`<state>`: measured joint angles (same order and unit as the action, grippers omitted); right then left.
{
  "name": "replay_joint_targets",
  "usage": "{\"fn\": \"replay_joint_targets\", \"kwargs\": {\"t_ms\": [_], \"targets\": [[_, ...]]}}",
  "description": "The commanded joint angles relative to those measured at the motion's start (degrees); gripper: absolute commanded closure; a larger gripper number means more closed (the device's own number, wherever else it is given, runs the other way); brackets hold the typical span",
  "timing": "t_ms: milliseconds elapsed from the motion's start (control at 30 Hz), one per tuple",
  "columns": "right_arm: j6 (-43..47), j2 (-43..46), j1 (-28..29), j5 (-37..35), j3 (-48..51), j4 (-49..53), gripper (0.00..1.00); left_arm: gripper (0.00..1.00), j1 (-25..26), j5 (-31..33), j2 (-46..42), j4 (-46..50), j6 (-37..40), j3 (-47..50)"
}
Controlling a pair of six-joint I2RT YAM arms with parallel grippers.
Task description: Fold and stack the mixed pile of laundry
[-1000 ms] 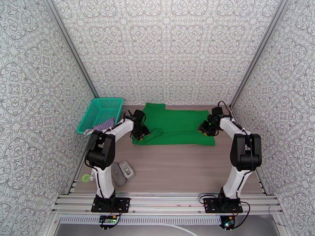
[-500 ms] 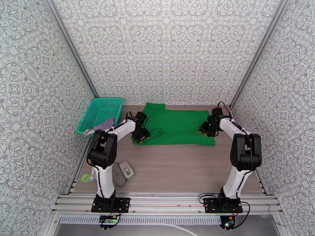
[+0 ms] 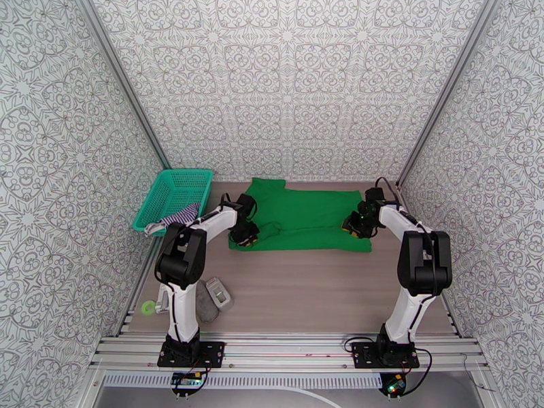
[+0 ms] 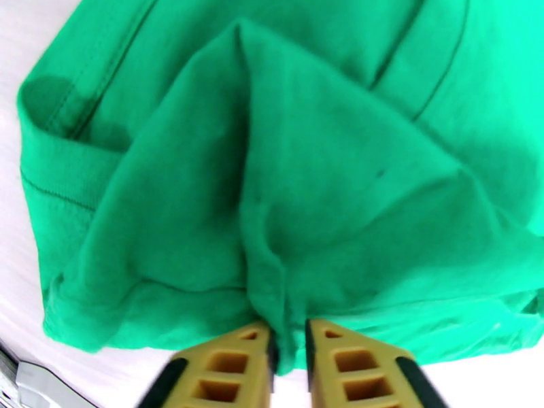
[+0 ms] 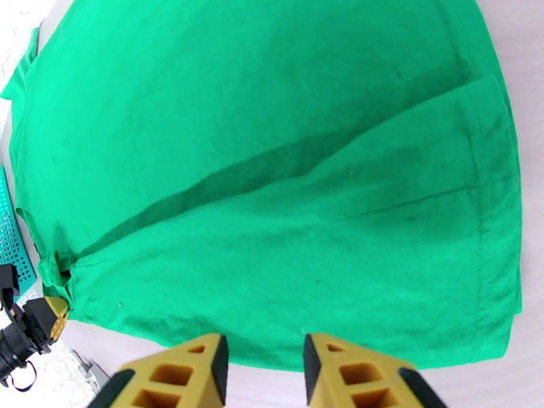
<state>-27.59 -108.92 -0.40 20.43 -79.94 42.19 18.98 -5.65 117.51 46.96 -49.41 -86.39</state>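
The bright green shirt (image 3: 306, 222) lies spread on the table, its near half folded over. My left gripper (image 3: 245, 234) sits at the shirt's left near corner. In the left wrist view its yellow fingers (image 4: 234, 368) pinch a raised ridge of the green shirt (image 4: 306, 198). My right gripper (image 3: 352, 226) rests at the right edge of the shirt. In the right wrist view its jaws stand apart over the hem of the shirt (image 5: 285, 219), with nothing clamped between them. The navy-and-white striped top (image 3: 178, 217) hangs over the near rim of the basket.
A teal mesh basket (image 3: 163, 181) stands at the back left against the wall. Small grey objects (image 3: 211, 297) and a green ring (image 3: 148, 308) lie near the left arm's base. Patterned walls close in three sides.
My left gripper has closed on a fold of the green shirt at its left near corner. The right arm has not moved.
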Motion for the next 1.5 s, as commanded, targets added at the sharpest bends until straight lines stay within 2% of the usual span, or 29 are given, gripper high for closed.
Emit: {"fn": "replay_joint_targets", "kwargs": {"t_ms": [0, 100, 400, 767, 800, 867, 1000, 1033, 1067, 1133, 1300, 1467], "targets": [[0.4, -0.8, 0.4, 0.5, 0.6, -0.6, 0.64, 0.93, 0.1, 1.1, -0.3, 0.8, 0.5, -2.0], [0.3, -0.9, 0.4, 0.7, 0.6, -0.7, 0.64, 1.0, -0.2, 1.6, -0.3, 0.2, 1.0, -3.2], [0.4, -0.7, 0.4, 0.5, 0.1, -0.6, 0.64, 1.0, -2.1, 1.9, -0.9, -5.7, 1.2, -6.9], [0.1, -1.4, 0.0, -1.3, -1.9, -1.8, 0.64, 1.0, -5.6, 0.8, 1.5, -17.0, -4.9, -6.8], [-0.2, -1.6, -0.2, -1.4, -1.9, -2.1, 0.64, 0.96, -5.9, 0.4, 1.6, -19.5, -5.7, -6.1], [-0.6, -2.1, -0.6, -1.4, -2.0, -2.5, 0.64, 0.77, -6.2, -0.5, 2.4, -22.9, -7.3, -5.8], [-0.9, -3.2, -1.3, -2.0, -2.9, -3.8, 0.64, 0.75, -6.3, -1.2, 3.1, -29.1, -9.7, -5.4], [-0.8, -3.7, -1.5, -2.4, -3.4, -3.6, 0.64, 0.71, -6.3, -1.2, 3.3, -29.8, -9.9, -5.4], [-0.7, -4.1, -1.7, -2.9, -4.0, -3.5, 0.64, 0.63, -6.4, -0.6, 3.3, -30.1, -10.0, -5.5], [0.2, -5.0, -2.1, -4.9, -5.2, -3.1, 0.64, 0.56, -6.3, 1.3, 2.1, -30.4, -9.5, -5.1], [2.8, -6.5, -2.9, -11.0, -8.1, -2.4, 0.64, 0.54, -6.2, 4.2, -2.8, -24.6, -5.1, -3.5], [4.2, -10.8, -3.9, -12.3, -14.0, -0.8, 0.64, 0.54, -4.8, 4.1, -6.6, -15.2, 0.4, -0.8]]}}
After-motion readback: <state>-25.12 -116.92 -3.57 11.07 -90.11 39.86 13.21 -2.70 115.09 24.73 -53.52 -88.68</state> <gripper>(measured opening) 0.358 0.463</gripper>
